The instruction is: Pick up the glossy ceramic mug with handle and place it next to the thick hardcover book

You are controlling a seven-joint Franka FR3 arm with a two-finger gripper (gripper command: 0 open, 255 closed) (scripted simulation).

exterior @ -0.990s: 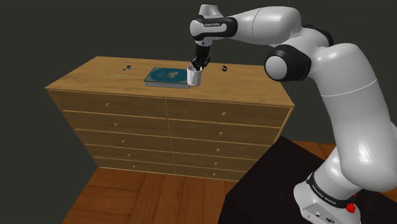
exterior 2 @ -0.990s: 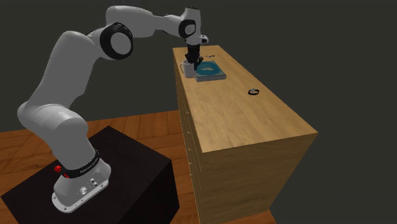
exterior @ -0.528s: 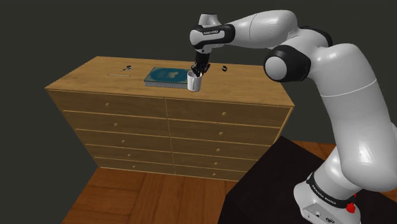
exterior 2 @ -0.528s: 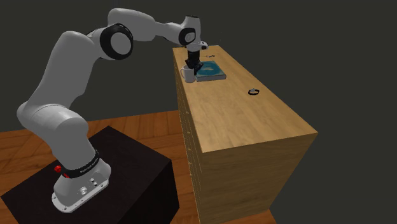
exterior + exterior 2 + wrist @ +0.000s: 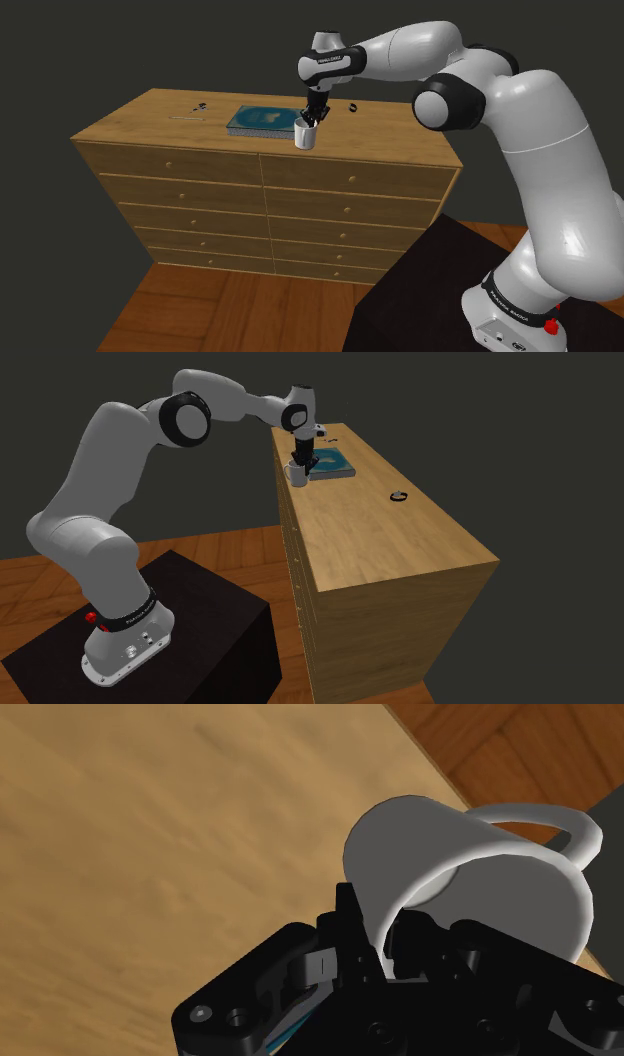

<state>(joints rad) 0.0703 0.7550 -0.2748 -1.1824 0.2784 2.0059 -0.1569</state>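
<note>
Placing step: the hand [image 5: 311, 122], clamped on the white mug's [image 5: 305, 138] rim, holds it mid-frame beside the teal book [image 5: 262, 119] (near the counter's [image 5: 150, 120] front edge), so next it should probably lower the mug and release.

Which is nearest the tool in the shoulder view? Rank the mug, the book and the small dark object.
1. mug, clasped at its rim by the tool.
2. book, just to that view's left of the mug.
3. small dark object, far to that view's left.
</note>
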